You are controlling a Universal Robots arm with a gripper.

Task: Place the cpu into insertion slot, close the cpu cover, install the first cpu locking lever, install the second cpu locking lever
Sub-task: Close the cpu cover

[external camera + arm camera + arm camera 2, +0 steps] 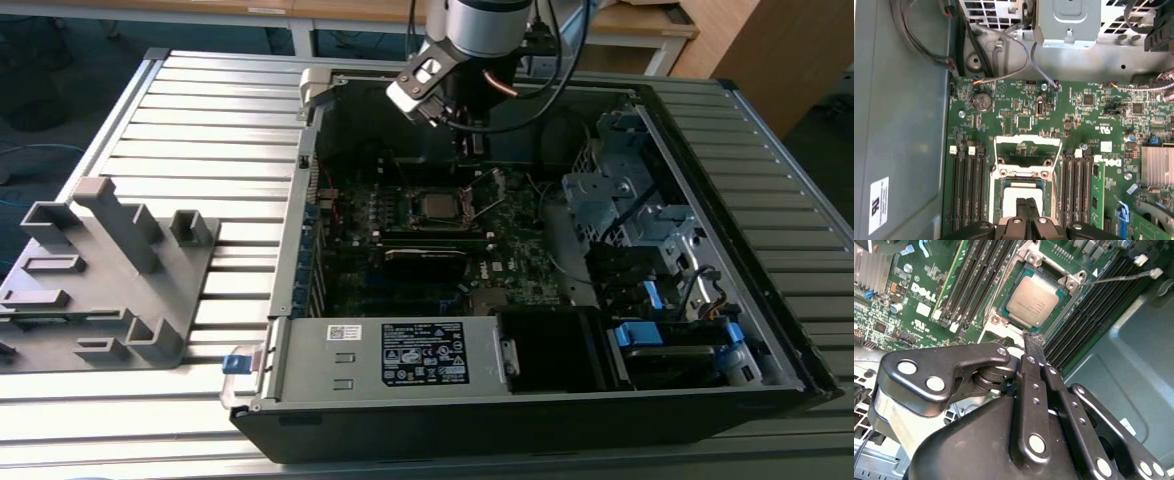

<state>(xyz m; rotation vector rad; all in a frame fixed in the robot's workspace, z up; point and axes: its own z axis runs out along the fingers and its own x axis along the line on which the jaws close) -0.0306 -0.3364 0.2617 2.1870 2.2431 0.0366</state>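
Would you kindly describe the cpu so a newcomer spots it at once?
Inside the open black computer case, find the dark green circuit board. On it, the cpu is the flat square chip with a dull grey-bronze metal top, seated in the silver-rimmed insertion slot between long black slots.

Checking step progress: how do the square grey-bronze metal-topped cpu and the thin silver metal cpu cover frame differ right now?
The square grey-bronze metal-topped cpu lies flat in the silver-rimmed black socket; the thin silver metal cpu cover frame stands swung open, off it. The cpu is a solid plate; the cover frame has a cut-out centre. Both are square and roughly socket-sized.
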